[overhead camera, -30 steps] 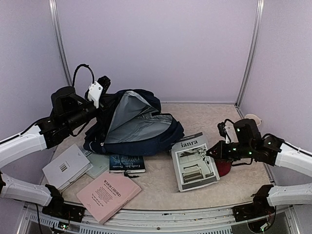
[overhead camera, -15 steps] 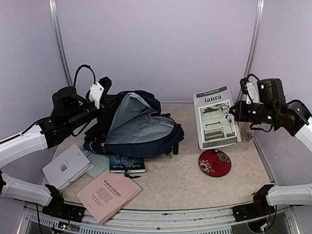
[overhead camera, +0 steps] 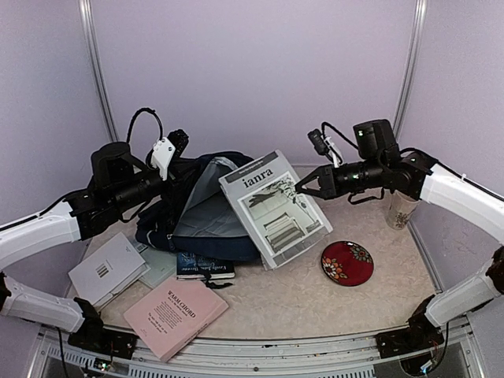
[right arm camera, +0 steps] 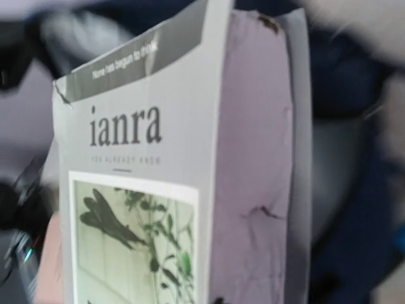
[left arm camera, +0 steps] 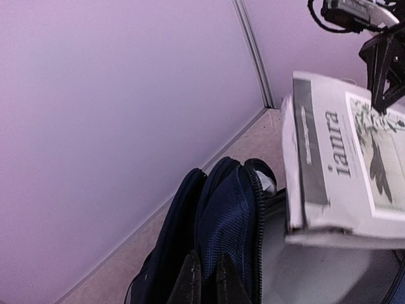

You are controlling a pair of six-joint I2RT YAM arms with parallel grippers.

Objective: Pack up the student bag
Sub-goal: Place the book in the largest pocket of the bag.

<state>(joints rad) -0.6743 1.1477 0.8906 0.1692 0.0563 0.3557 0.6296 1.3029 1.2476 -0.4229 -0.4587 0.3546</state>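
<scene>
The student bag (overhead camera: 197, 220) lies at the back left of the worktop (overhead camera: 299, 303), navy shell down and mouth gaping, pale grey lining on show. The left fingers (left arm camera: 201, 282) are pressed together on the bag's upper rim, and the wrist view shows navy fabric and the zip line pinched right between them, holding that edge up.

Over the open mouth hangs a grey book titled "ianra" (overhead camera: 272, 209), tilted, title end high and toward the left arm, its lower part covering the bag's right side from above. The right fingers (overhead camera: 302, 186) are clamped on the book's right-hand edge, pinching only the front cover, arm stretched in from the right.

In front of the bag, a dark blue book (overhead camera: 205, 265) lies flat just beside its near edge. Further forward sits a pink book (overhead camera: 175, 313), and to the left a white notebook (overhead camera: 106, 270). Right of centre, a red round floral pouch (overhead camera: 347, 263) rests on the worktop, well apart from the bag. A pale cup (overhead camera: 400, 209) stands at the far right.
</scene>
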